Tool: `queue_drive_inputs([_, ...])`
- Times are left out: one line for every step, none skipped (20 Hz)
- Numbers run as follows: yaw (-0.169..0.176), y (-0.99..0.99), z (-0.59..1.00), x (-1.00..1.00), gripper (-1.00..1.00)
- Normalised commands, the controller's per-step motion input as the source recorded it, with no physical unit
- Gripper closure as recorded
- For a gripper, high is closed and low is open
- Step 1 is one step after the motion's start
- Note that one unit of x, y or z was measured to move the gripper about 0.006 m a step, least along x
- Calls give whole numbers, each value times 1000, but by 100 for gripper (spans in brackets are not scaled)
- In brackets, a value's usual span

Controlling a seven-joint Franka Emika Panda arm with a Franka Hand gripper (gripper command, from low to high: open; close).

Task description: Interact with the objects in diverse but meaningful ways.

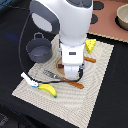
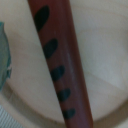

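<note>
I have the gripper (image 1: 72,75) low over the round tan plate (image 2: 107,65), and the dark brown bar (image 2: 59,60) lies directly beneath it, filling the wrist view. Its long axis runs slantwise across the plate, so I judge the fingers would need to straddle the bar's narrow width. Neither view shows the fingertips, so I cannot tell whether they are apart or closed. The arm hides only part of the bar in the exterior view.

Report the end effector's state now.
End effector: cannot be told; it is low over the plate, with the dark brown bar right beneath the wrist camera, fingers out of sight.
</note>
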Motion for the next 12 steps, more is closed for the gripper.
queue_drive_inputs([0,97,-323,-3,-100])
queue_drive_inputs([0,91,-311,-6,-100])
queue_drive_inputs([0,60,-317,-26,-100])
queue_drive_inputs([0,57,-326,-29,100])
queue_drive_inputs([0,57,-314,-3,100])
queue_drive_inputs([0,46,-320,-23,100])
queue_drive_inputs([0,34,-323,-34,100])
queue_drive_inputs([4,63,-297,0,100])
queue_drive_inputs([5,71,-291,0,100])
queue_drive_inputs([7,66,-286,0,100])
queue_drive_inputs([10,97,-269,0,100])
queue_drive_inputs([12,106,-251,0,100])
